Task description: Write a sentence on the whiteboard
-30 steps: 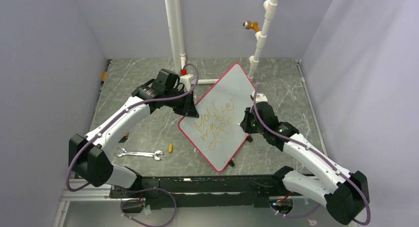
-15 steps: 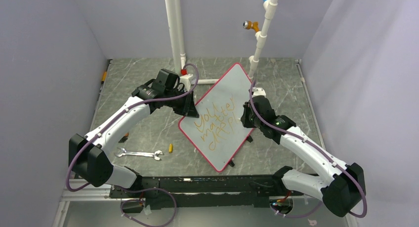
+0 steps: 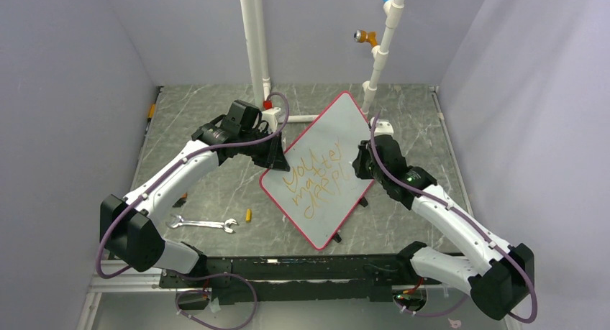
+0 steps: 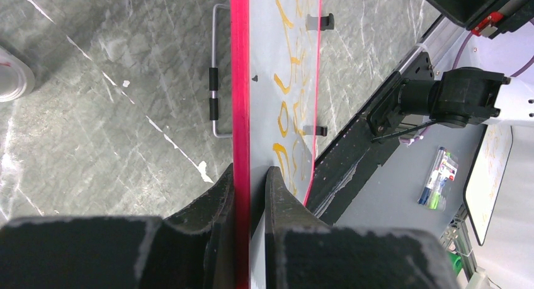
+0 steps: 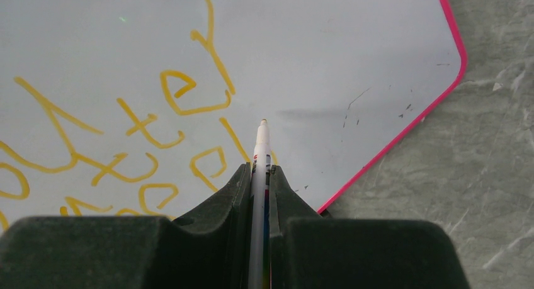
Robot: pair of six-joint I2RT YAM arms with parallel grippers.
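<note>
- On the grey marbled desk [image 3: 201, 121], a red-rimmed whiteboard [image 3: 338, 125] sits turned corner-on like a diamond, just in front of two white pipes [image 3: 253, 42].
- Across the whiteboard's lower half runs the sentence [image 3: 313, 179], orange-yellow handwriting in slanted lines that begins "You matter".
- At the whiteboard's left corner, the left end effector [image 4: 250, 175] pinches the red rim, with one finger on each face of the board.
- Over the whiteboard's right side, the right end effector [image 5: 259, 169] is pressed tight on a white marker [image 5: 261, 144]. The marker's tip points at bare board just past the last letters; whether it touches the surface cannot be told.
- Left of the whiteboard and well apart from it, a wrench [image 3: 203, 223] lies on the desk, with a small orange piece [image 3: 249, 214] between it and the board.
</note>
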